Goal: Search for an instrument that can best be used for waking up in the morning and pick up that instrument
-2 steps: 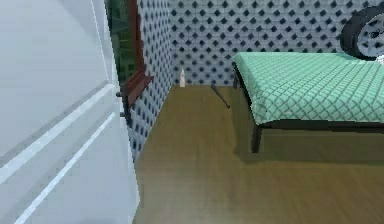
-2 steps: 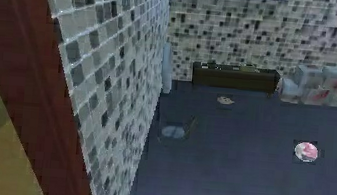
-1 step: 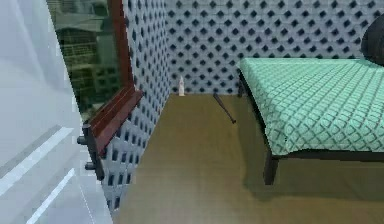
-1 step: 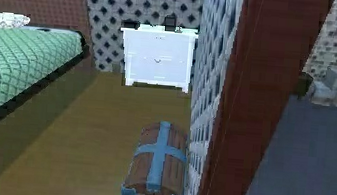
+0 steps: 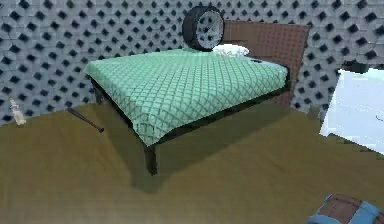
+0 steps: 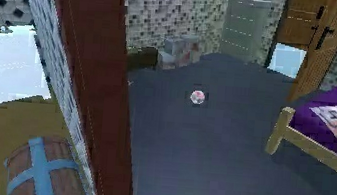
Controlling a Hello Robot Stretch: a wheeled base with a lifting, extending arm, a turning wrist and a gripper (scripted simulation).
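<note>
A small dark item [image 5: 351, 68] sits on top of a white cabinet [image 5: 358, 110] at the forward view's right edge; its shape is too small to name. Another small dark thing [image 5: 258, 62] lies on the green quilted bed [image 5: 180, 85] near a white pillow [image 5: 230, 49]. In the arm side view, a small round pink and white blob [image 6: 197, 96] rests on the dark floor of a room beyond a brown door frame [image 6: 96, 80].
A dark tyre-like ring [image 5: 205, 27] leans near the bed's wooden headboard [image 5: 270, 45]. A thin stick [image 5: 90, 122] lies on the floor left of the bed. A brown chest with blue straps [image 6: 45, 171] stands close by. Beyond the frame are a purple bed [image 6: 325, 118], a white dresser [image 6: 244, 26] and a wooden door [image 6: 307, 26].
</note>
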